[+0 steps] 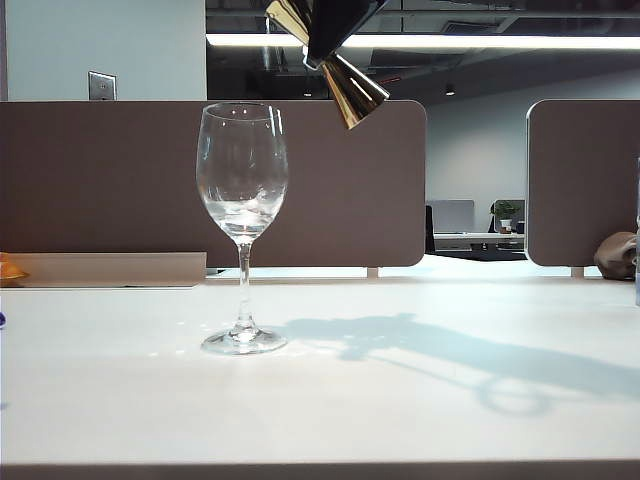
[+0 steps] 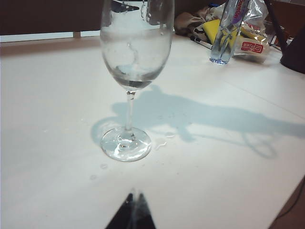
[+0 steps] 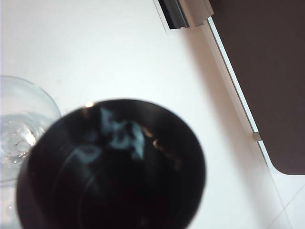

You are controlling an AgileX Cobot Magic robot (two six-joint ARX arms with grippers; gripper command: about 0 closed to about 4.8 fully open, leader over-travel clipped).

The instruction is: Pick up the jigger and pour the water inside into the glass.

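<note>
risk: jigger (image 1: 340, 75) tilted above and just right of the glass (image 1: 242, 180) rim; lower cone hangs outside the rim line, so any remaining stream or drip could miss the bowl and land on the table (image 1: 420, 400).
cause: mouth not centred over the bowl; a few droplets near the glass foot in the left wrist view suggest spillage is possible.
risk 2: a swing of the tilted jigger toward the rim could knock the glass over; tall, thin stem, small foot.
jigger look: shiny gold double cone, narrow waist, held at a slant near the top edge of the exterior view; dark round mouth fills the right wrist view.
water: shallow clear layer at the bottom of the glass bowl (image 2: 136, 78); none visible in the jigger.
right gripper (image 1: 335, 30): above the glass, clamped on the jigger at the waist.
left gripper (image 2: 131, 217): low, near the glass foot, only a dark tip visible; jaws closed, empty.
</note>
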